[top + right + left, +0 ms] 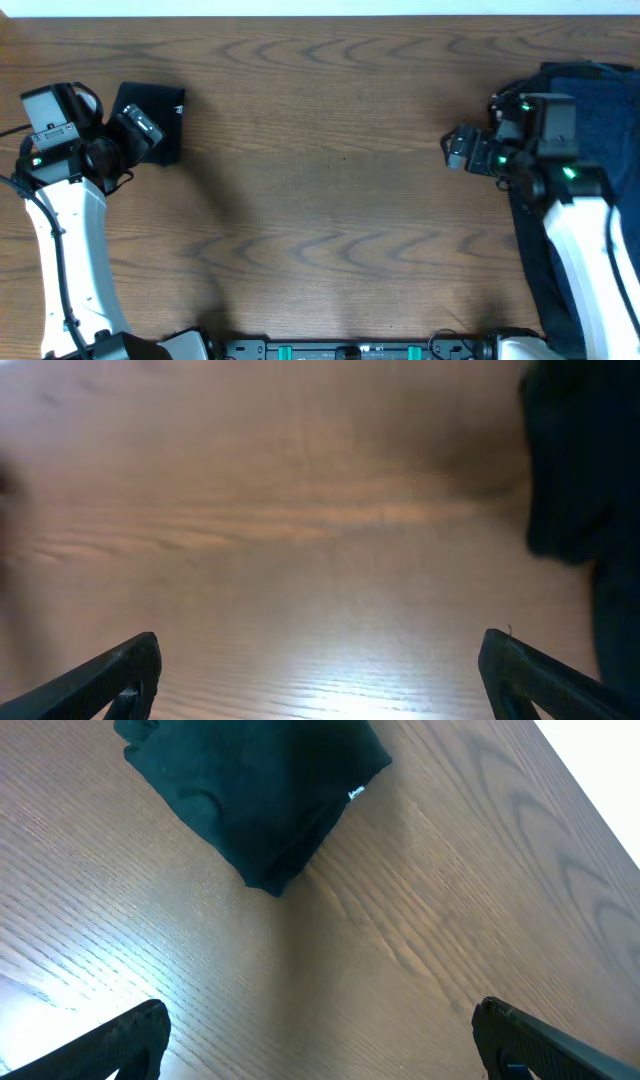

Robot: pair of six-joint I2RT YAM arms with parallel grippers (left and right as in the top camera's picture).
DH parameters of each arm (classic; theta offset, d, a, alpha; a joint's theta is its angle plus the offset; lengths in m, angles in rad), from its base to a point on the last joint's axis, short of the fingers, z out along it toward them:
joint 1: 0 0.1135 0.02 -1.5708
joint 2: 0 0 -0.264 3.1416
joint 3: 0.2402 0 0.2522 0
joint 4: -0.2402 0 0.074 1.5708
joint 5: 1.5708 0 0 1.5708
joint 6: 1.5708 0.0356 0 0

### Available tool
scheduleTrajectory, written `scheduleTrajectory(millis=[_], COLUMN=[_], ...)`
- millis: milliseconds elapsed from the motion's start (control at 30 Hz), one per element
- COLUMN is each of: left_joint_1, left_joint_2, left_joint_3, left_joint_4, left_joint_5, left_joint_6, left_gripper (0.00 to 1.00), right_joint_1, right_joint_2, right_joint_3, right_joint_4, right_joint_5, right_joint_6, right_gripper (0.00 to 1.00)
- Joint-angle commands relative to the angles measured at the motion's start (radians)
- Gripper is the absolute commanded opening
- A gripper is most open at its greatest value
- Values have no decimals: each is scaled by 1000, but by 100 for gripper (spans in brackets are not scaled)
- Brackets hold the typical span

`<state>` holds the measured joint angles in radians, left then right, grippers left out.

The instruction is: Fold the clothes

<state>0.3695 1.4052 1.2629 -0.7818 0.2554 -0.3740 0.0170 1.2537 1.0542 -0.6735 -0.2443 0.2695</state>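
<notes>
locate shirt (168, 105), black and folded compact, at 10 o'clock on table (320, 220). in left wrist view find shirt (260, 790) at 12 o'clock of left gripper (320, 1040), ahead of the fingertips and not between them. note small white label (355, 793) on its 3 o'clock edge. read left gripper as spread wide, holding nothing, with bare wood between fingers (120, 1035). in overhead view see left gripper (140, 128) overlapping the shirt's 8 o'clock corner.

locate navy pile (610, 90) at 3 o'clock table edge, partly under right arm. find right gripper (458, 150) over bare wood at 9 o'clock of that pile, apart from it. read right gripper (320, 675) likewise as spread wide and empty. see pile (585, 460) at 2 o'clock in right wrist view.
</notes>
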Motion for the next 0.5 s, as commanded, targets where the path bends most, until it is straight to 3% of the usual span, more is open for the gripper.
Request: scheduleTrajectory(millis=[0,467], left_joint_1=[0,0], left_joint_2=[6,6], left_joint_3=[3,3], left_joint_4=[-3,-3], left_joint_5=[-3,-3], left_joint_6=[-5,-5], left_gripper=[98,98], right_joint_1=[-3,48], right_joint_2=[-138,-768], right_joint_3=[5,5], right_joint_4=[0,-63], right_joint_5=[5,5], right_joint_6=[-9,-9], right_gripper=[99,99])
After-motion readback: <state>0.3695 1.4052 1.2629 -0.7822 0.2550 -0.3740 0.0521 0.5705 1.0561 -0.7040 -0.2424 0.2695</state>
